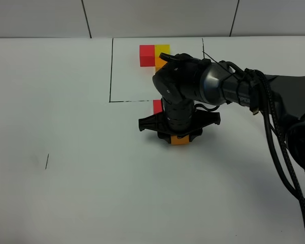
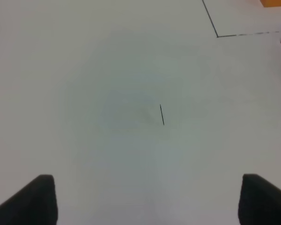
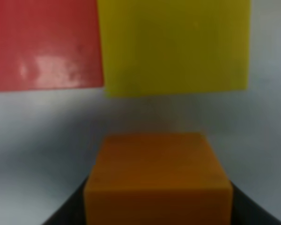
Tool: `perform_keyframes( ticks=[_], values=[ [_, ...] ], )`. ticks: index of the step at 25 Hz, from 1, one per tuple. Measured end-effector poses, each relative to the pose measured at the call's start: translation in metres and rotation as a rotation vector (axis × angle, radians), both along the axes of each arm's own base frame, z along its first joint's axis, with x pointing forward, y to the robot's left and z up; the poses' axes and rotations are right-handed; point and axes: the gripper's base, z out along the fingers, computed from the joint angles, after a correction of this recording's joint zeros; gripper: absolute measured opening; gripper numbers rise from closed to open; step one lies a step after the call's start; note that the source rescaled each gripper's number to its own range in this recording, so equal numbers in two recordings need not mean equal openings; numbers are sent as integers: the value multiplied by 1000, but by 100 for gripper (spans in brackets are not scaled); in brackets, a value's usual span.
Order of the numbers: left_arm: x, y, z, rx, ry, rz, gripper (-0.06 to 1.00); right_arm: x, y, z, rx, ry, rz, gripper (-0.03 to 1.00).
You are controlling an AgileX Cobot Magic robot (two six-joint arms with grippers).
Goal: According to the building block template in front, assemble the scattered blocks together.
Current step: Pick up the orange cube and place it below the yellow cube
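Orange cube (image 1: 180,141) is sitting on the white table (image 1: 81,168), gripped between the right gripper's (image 1: 179,137) fingers. Beyond it, red cube (image 3: 44,44) and yellow cube (image 3: 175,44) are lying side by side. Template cluster (image 1: 153,55) is resting farthest back. Left gripper (image 2: 145,201) is hanging wide apart, holding nothing.

Three loose cubes (image 3: 157,180), one template (image 1: 153,55)

The white table (image 1: 81,193) carries the template (image 1: 153,55) and 3 loose cubes (image 1: 157,107).
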Motion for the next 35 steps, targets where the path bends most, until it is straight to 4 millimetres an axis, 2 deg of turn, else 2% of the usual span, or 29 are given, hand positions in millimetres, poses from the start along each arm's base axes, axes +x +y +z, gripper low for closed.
perform_keyframes(
  ticks=[8, 35],
  values=[
    [0, 0, 0, 0, 0, 0, 74, 3, 2, -9, 7, -9, 4, 1],
    [0, 0, 0, 0, 0, 0, 74, 8, -4, -8, -13, -24, 7, 1]
  ],
)
